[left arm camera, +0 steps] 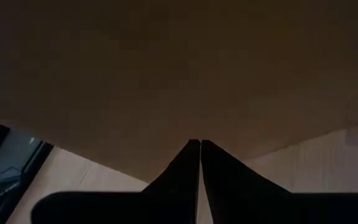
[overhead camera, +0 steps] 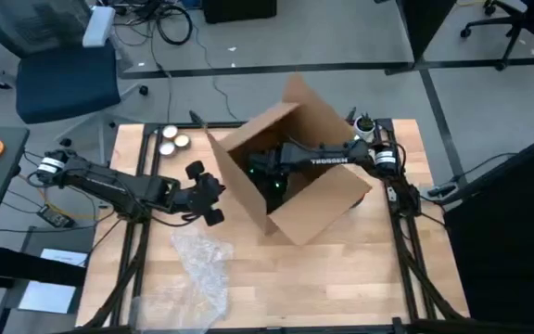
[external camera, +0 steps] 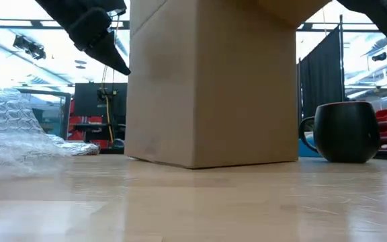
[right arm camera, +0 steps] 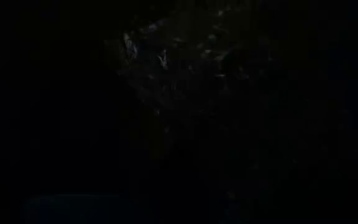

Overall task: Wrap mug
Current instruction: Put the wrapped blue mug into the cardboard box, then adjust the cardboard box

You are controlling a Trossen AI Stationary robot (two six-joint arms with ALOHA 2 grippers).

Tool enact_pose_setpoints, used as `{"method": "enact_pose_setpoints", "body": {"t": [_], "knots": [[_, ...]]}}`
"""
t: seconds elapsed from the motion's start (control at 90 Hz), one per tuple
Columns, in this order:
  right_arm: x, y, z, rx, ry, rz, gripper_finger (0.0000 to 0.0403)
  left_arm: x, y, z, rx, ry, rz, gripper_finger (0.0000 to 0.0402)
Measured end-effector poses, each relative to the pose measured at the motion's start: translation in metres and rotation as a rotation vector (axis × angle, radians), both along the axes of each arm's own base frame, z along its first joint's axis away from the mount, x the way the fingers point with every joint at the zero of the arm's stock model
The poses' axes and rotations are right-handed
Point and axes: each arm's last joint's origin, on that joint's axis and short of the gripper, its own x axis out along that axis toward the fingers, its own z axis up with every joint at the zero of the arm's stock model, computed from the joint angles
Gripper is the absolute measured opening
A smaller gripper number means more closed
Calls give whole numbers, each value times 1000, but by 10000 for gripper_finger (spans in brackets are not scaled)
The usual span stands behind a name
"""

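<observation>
Mug (external camera: 343,132): black, rounded, glossy, upright on wooden tabletop (external camera: 193,202), seen only in low view, just beside cardboard box (overhead camera: 290,172) and clear of both jaws. Box: plain brown, flaps open, standing mid-tabletop, one corner near front. Right gripper (overhead camera: 265,173) reached down inside box; state of jaws could not be told, wrist view dark. Left gripper (left arm camera: 200,148) raised off tabletop, jaws pressed together, tips close against box wall. Bubble wrap (overhead camera: 202,269): clear, crumpled, lying toward front left edge; open tabletop between it and box.
</observation>
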Motion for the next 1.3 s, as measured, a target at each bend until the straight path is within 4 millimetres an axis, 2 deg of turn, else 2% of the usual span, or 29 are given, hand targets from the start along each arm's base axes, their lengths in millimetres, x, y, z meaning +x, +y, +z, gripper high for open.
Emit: {"method": "enact_pose_setpoints", "body": {"t": [0.133,0.344,0.556,0.822,0.956,1.044,1.3], "knots": [[-4,2,-10,13,2,4,43,0,0,0,0,-1,0,0],[2,5,-2,-12,-22,-1,56,0,0,0,0,-3,0,0],[7,3,20,-78,-36,3,74,0,0,0,0,-3,0,0],[12,1,52,-114,-80,-23,125,0,0,0,1,5,0,0],[10,2,77,-109,-82,-34,152,-2,0,-3,-23,39,-24,0],[3,6,101,-137,-64,-47,164,-2,-2,-4,-75,58,-71,0],[-35,41,175,-310,-77,-61,166,-2,-3,-4,-106,65,-94,0]]}}
